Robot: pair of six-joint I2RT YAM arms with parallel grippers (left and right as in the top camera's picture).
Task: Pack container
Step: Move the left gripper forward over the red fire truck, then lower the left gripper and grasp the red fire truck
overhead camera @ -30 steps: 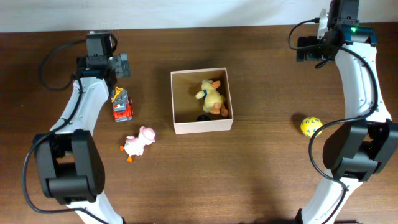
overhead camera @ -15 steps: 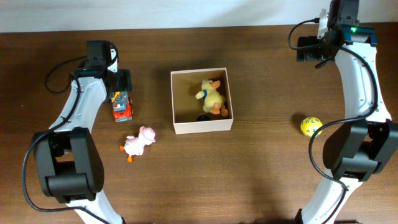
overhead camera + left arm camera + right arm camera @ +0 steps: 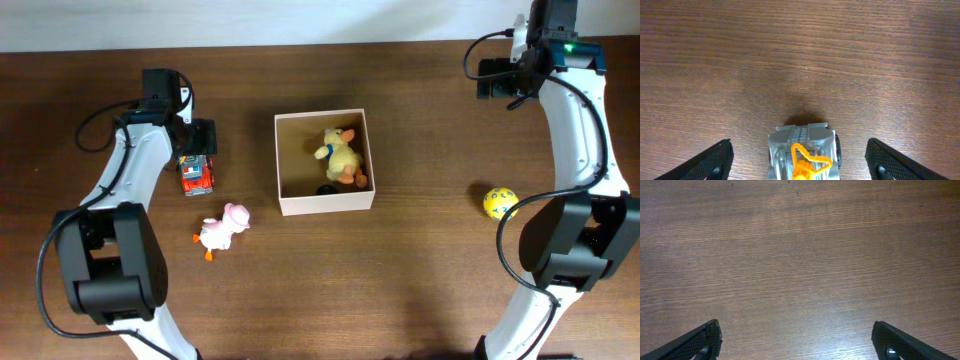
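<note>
One container point(image 3: 327, 204) sits at the centre of the table point(image 3: 420, 280) and holds one yellow plush duck point(image 3: 343, 153). One red truck point(image 3: 196, 173), one pink bird point(image 3: 223, 229) and one yellow ball point(image 3: 499, 202) lie outside it. The left gripper point(image 3: 799, 160), over the truck, and the right gripper point(image 3: 797, 342) each have jaws spread wide, gripping nothing.

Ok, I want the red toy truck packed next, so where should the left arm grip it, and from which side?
Grip the toy truck across its two long flanks, coming straight down from above. It sits upright on the table, narrower across than along, and the open left gripper hangs over it with jaws straddling that width.
</note>
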